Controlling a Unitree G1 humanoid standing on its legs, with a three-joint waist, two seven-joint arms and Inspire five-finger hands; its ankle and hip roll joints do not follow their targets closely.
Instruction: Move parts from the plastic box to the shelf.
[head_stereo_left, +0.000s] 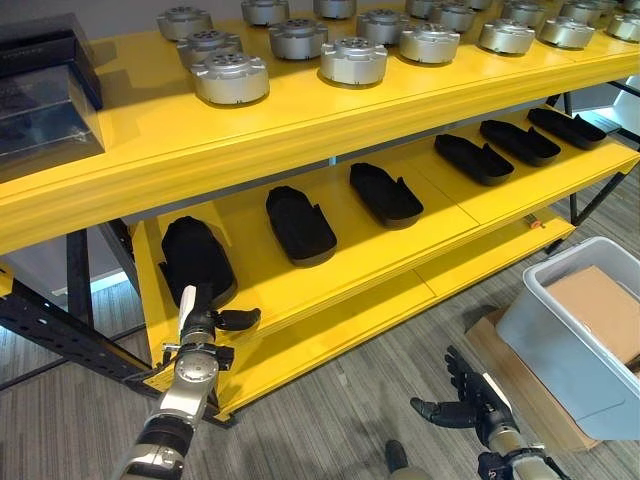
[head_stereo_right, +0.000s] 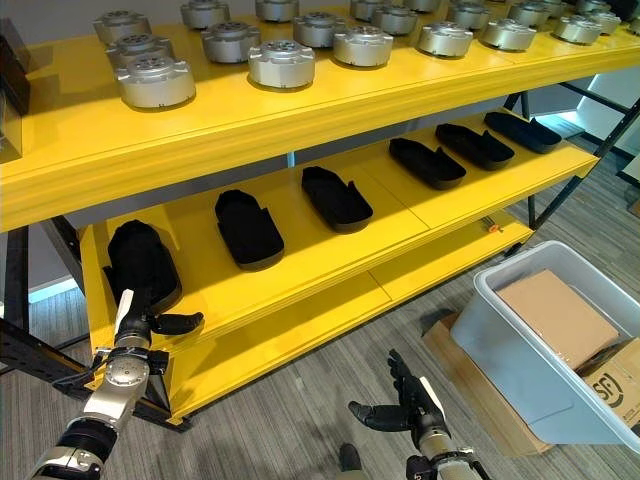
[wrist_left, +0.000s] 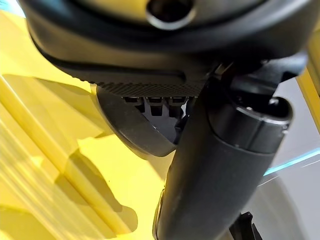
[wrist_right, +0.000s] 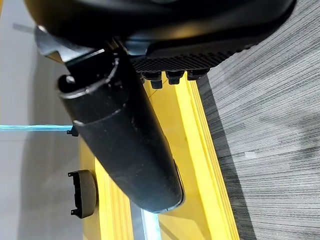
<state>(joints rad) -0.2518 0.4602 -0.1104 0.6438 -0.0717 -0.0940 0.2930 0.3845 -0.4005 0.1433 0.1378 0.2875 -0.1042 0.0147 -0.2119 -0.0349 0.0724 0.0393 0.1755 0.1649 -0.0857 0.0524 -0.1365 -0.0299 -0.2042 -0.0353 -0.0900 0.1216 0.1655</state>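
On the middle level of the yellow shelf (head_stereo_left: 330, 270), seen from the left eye, six black parts lie in a row running from the robot's left to its right. The leftmost black part (head_stereo_left: 195, 258) sits at the shelf's left end, and the left hand (head_stereo_left: 203, 322) is up against its near end, thumb jutting out to the side; the fingers are not curled on it. Round silver-grey parts (head_stereo_left: 353, 60) crowd the top level, about fifteen that I can count, some cut off at the edge. A dark case (head_stereo_left: 45, 85) stands at the top level's left end.

From the right eye, the grey plastic box (head_stereo_right: 520, 375) stands on a brown cardboard box at the right, holding a brown cardboard piece (head_stereo_right: 556, 315). The right hand (head_stereo_right: 395, 405) hangs low over the floor, well apart from the box, fingers spread and holding nothing.

Close in at the left wrist, the thumb lies over the yellow board beside a dark curved edge of the part (wrist_left: 135, 132).

At the right wrist, the thumb (wrist_right: 125, 145) points along the shelf's yellow edge, grasping nothing.
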